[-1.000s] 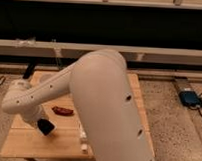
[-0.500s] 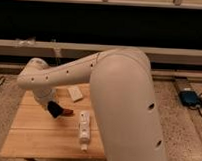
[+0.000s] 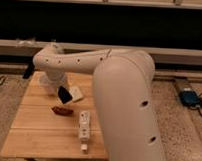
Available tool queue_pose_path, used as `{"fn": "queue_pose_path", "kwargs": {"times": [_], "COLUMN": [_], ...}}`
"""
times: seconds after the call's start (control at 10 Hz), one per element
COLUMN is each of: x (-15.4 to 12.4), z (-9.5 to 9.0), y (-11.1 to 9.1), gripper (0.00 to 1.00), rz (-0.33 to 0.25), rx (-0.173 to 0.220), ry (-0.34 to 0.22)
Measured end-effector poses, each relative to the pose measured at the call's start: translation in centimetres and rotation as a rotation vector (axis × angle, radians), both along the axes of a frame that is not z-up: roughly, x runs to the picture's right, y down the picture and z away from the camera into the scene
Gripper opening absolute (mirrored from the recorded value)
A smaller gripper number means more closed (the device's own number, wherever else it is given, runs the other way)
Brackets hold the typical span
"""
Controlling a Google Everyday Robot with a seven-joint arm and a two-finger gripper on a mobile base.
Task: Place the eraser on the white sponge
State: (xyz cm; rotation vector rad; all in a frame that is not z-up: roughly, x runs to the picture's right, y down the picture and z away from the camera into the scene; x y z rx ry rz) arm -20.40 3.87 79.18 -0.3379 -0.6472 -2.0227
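The eraser (image 3: pixel 65 96), a small black block, hangs at the end of my white arm, well above the wooden table (image 3: pixel 42 138). My gripper (image 3: pixel 63 93) is shut on it, at the left edge of the white sponge (image 3: pixel 76 92). The sponge is a cream block lying flat on the table's middle back. The eraser overlaps the sponge's left corner in this view; I cannot tell if they touch. My bulky arm (image 3: pixel 124 91) sweeps in from the right front and hides the table's right side.
A dark reddish-brown oblong item (image 3: pixel 62 110) lies just in front of the gripper. A long white tube (image 3: pixel 84 125) lies near the table's front. A dark object (image 3: pixel 29 71) sits at the far left corner. A blue device (image 3: pixel 190 97) lies on the floor to the right.
The gripper has carried the black eraser from the table's left front up and to the right, past the reddish-brown item, to the sponge's left edge.
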Motion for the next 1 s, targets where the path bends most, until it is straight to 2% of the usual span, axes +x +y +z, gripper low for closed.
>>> {"fn": "queue_pose_path", "kwargs": {"times": [0.2, 0.4, 0.7, 1.0], "x": [1.1, 1.7, 3.0, 3.1], "z": [1.4, 2.5, 5.7, 8.5], "y": [-1.7, -2.3, -2.0, -0.8], "gripper": [0.00, 0.00, 0.00, 0.00], "rz": [0.036, 0.058, 0.104, 0.127], "rx": [-0.015, -0.023, -0.041, -0.055], "ry": [0.038, 0.051, 0.064, 0.066]}}
